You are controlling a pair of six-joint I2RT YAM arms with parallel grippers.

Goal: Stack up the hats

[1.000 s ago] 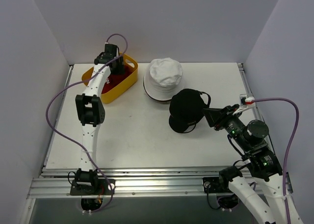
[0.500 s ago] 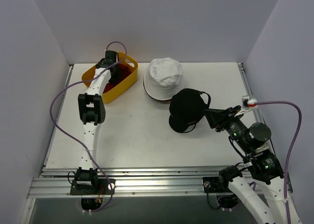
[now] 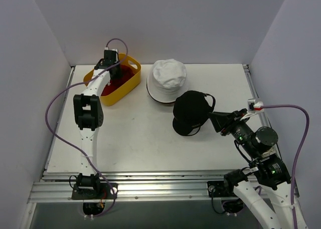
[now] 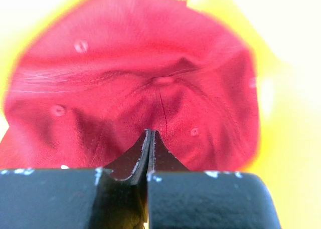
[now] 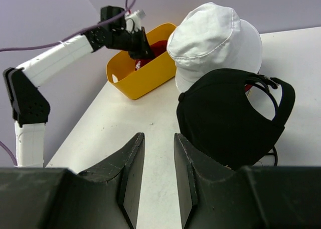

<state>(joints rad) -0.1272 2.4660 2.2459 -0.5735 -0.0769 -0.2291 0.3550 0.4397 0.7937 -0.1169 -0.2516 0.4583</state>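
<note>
- Red cloth is filling the left wrist view: the red cap (image 4: 135, 83) is lying crown-up inside the yellow basket (image 3: 118, 94), which is sitting at the far-left corner of the table (image 3: 140, 139).
- Left gripper (image 4: 150, 133) is reaching down into the basket, its fingers pressing tight together and pinching a fold of the cap's crown (a crease is running up from the tips).
- White bucket hat (image 3: 168, 78) is sitting upright on the table just right of the basket, not touching it.
- Black cap (image 3: 191, 112) is resting at the white hat's near-right brim — touching it and overlapping it slightly.
- Right gripper (image 5: 158, 139) is hovering high just beside the black cap — its fingers are standing slightly apart, with nothing between them.
</note>
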